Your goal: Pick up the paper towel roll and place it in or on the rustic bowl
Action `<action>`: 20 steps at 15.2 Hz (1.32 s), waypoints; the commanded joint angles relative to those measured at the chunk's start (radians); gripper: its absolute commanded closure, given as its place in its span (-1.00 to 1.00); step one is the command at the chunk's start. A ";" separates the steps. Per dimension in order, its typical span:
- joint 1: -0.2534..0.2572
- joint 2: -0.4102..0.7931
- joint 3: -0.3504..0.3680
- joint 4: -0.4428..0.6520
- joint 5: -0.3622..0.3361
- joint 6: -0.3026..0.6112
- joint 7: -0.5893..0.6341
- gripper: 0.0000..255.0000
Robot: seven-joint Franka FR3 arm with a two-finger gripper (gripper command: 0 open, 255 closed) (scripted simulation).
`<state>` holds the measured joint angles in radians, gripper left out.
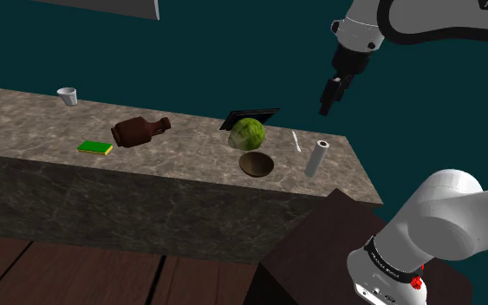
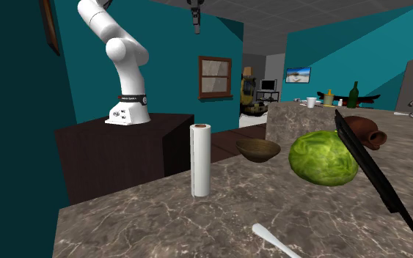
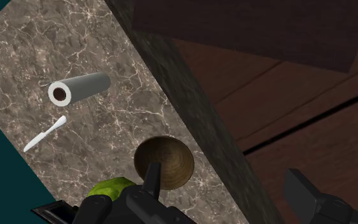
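— When we look across the stone counter (image 2: 124, 220) in the second exterior view, what do we see first?

— We see a thin white tool (image 2: 274, 240) lying flat, closest to us. Just past it, the paper towel roll (image 2: 200, 160) stands straight up on the counter, with nothing touching it.

— And what do we find behind the roll?

— We find the brown bowl (image 2: 258, 150), right way up. It is near the roll, but the two are apart. Beside the bowl sits a big green cabbage (image 2: 323, 157), and a flat black board (image 2: 377, 176) is tilted next to that. Farther back, a brown jug (image 2: 362, 130) lies on its side.

— Where do we see the gripper?

— We see the gripper (image 2: 195, 18) far back and high up in the air, well above the counter. In the wrist view its two black fingers stand wide apart, and we see nothing held between them
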<state>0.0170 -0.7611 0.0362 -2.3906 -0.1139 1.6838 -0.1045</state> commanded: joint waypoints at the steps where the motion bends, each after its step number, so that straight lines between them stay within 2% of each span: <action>1: 0.000 0.000 0.000 0.000 0.000 0.000 0.000 -1.00; 10: -0.053 0.062 -0.190 -0.152 -0.097 0.240 -0.198 -1.00; 16: -0.082 0.186 -0.324 -0.186 -0.146 0.418 -0.334 -1.00; 20: -0.088 0.305 -0.417 -0.177 -0.153 0.538 -0.434 -1.00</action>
<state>-0.0685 -0.4807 -0.3585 -2.5689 -0.2650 2.1950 -0.5112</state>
